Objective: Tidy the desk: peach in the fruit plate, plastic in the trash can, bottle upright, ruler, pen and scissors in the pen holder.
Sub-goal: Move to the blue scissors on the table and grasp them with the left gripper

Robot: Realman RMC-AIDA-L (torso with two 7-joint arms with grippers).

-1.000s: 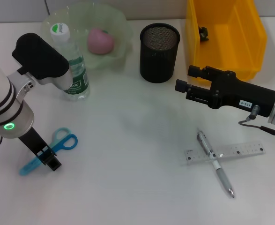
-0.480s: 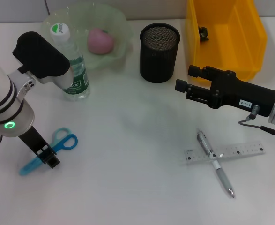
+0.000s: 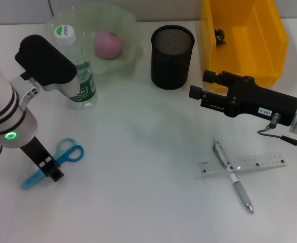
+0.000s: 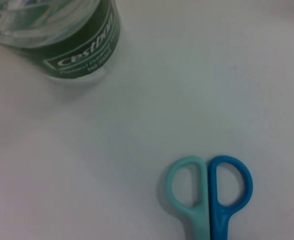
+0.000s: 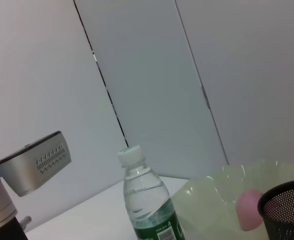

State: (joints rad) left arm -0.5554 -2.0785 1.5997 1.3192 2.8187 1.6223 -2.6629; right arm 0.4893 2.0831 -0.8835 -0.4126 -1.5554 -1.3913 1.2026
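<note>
White desk (image 3: 138, 152) from the head: left gripper (image 3: 51, 171) at eight o'clock straddles the scissors (image 3: 57, 161); right gripper (image 3: 199, 96) hangs at three, jaw state unclear. Left wrist: scissors handles, bottle (image 4: 61, 35) upright. Right wrist: peach (image 5: 248, 207) in the fruit plate (image 5: 222, 195).

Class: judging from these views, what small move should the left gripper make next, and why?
Probably close on the scissors and lift: the left gripper sits low astride their blades, while the pen holder stands empty, and peach and bottle look placed.
</note>
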